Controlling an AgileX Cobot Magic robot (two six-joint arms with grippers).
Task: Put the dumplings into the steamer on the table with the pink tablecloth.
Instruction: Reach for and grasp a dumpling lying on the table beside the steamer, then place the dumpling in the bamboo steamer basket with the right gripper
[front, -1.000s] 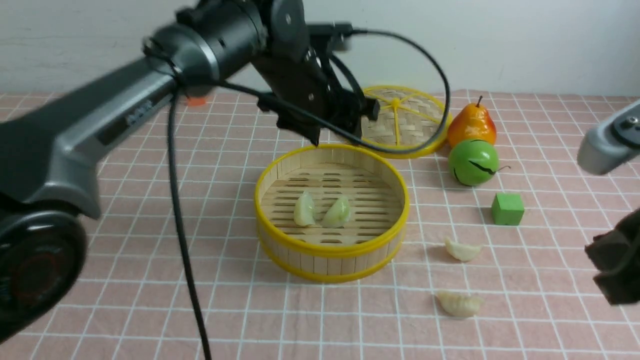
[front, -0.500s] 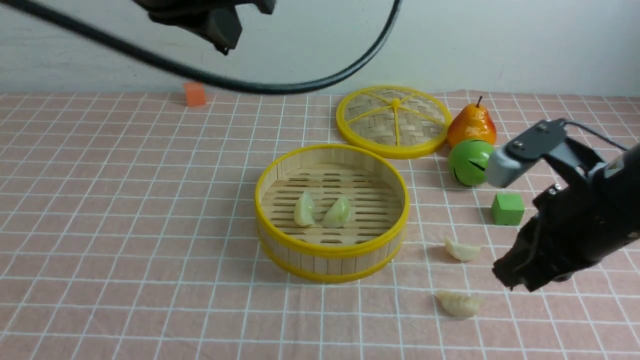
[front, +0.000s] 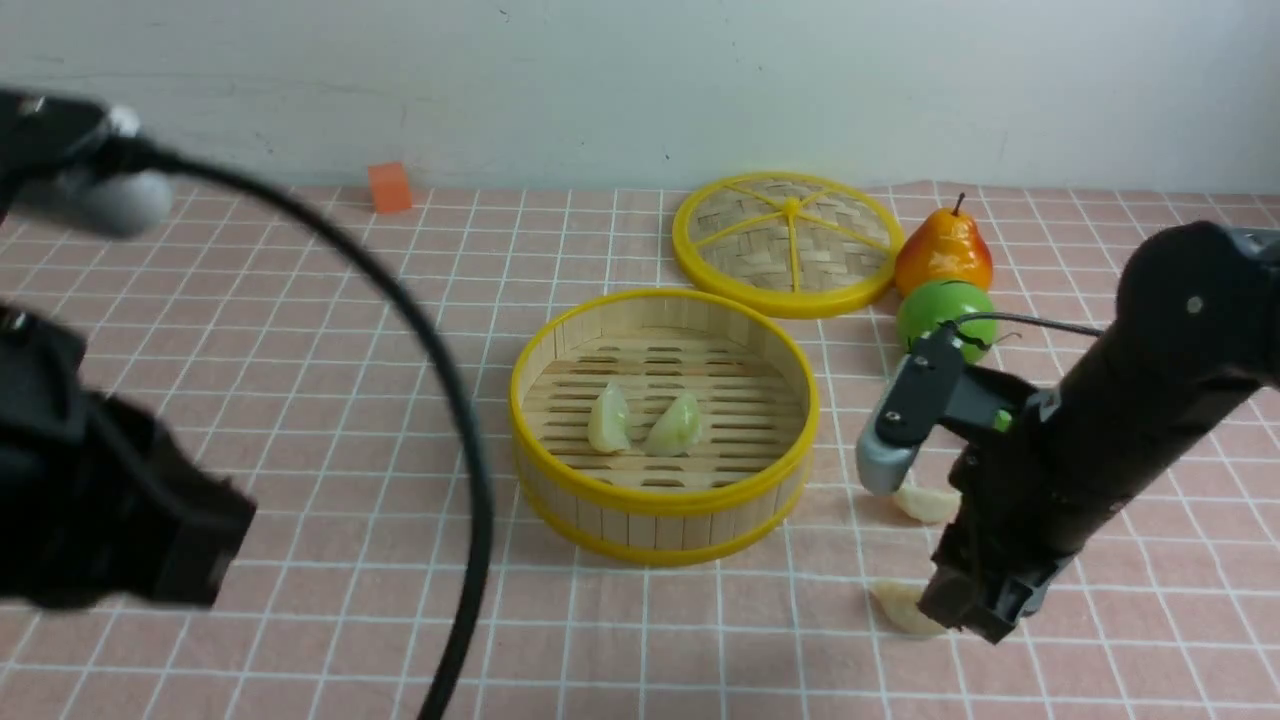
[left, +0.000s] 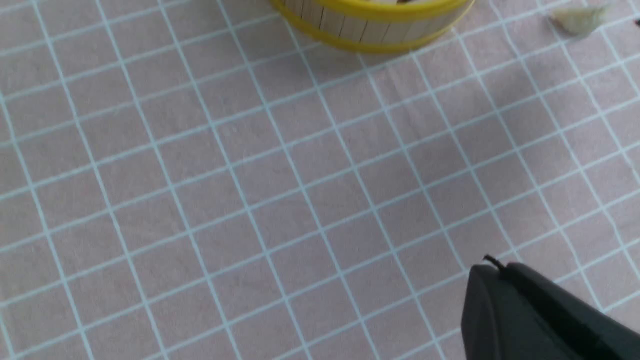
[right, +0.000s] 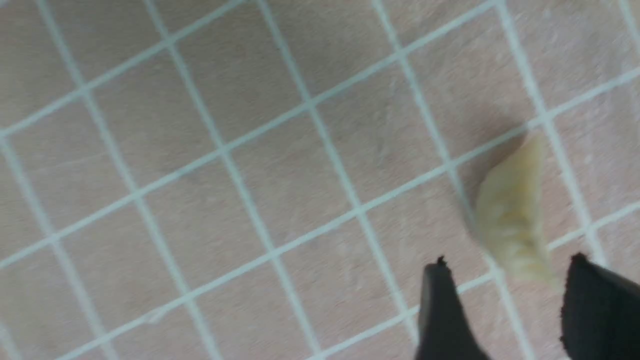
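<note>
The steamer (front: 655, 522) stands mid-table on the pink tablecloth (front: 300, 400), with two dumplings (front: 608, 418) (front: 675, 423) lying on its slatted floor. To its right a third dumpling (front: 928, 503) lies on the cloth, partly behind the right arm. The nearest dumpling (front: 898, 607) lies below the tip of my right gripper (front: 978, 615). In the right wrist view that gripper (right: 510, 265) is open, low over the cloth, with one end of this dumpling (right: 512, 225) below the gap between its fingertips. My left gripper (left: 492, 267) is shut and empty, above bare cloth on the near side of the steamer (left: 370, 35).
The flat woven lid (front: 785, 240) lies behind the steamer, with a pear (front: 943, 250) and a green round fruit (front: 945, 315) to its right. An orange cube (front: 389, 187) sits at the far edge. The left arm (front: 100, 500) and its black cable (front: 440, 400) fill the near left.
The left arm pulled back from above the steamer to the near left and its gripper shut. The right arm swung in from the right, lowered toward the nearest dumpling and opened its jaws.
</note>
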